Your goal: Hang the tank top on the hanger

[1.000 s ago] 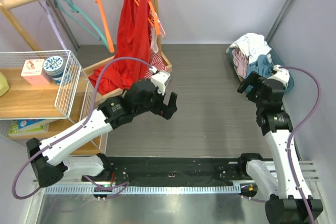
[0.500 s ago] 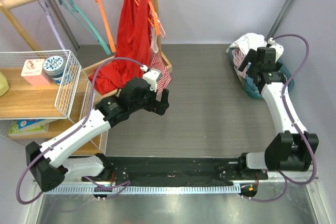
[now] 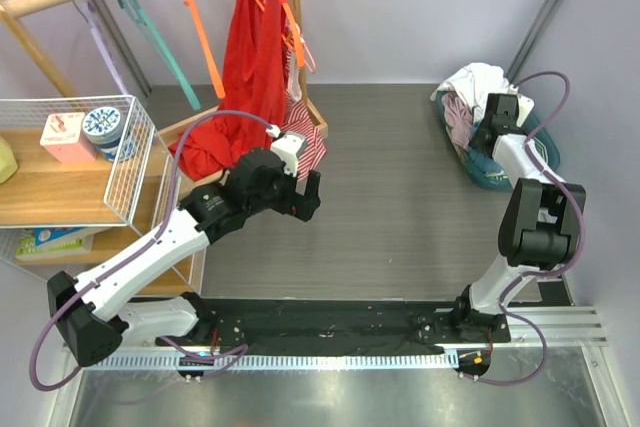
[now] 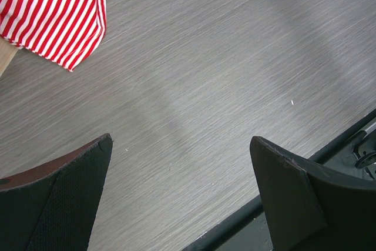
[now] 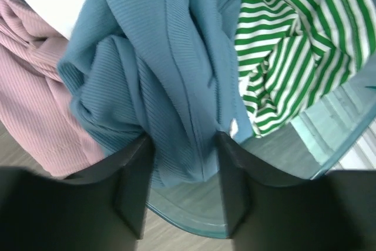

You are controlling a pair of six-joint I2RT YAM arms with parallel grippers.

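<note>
The tank top, ribbed dusty teal-blue fabric, lies bunched in the teal basket at the far right of the table. My right gripper reaches down into that basket. Its jaws are half closed around a hanging fold of the tank top, which touches both fingers. The orange hanger hangs on the wooden rail at the back left. Mid-table, my left gripper hovers wide open over bare grey table with nothing between its fingers.
A pink ribbed garment, a green-and-white striped one and white cloth share the basket. A teal hanger, a long red garment and a red-and-white striped one hang from the rail. A wire basket sits at left.
My right arm swung back and down into the basket, and its jaws came in around the blue fold. The left arm drew slightly left, still open.
</note>
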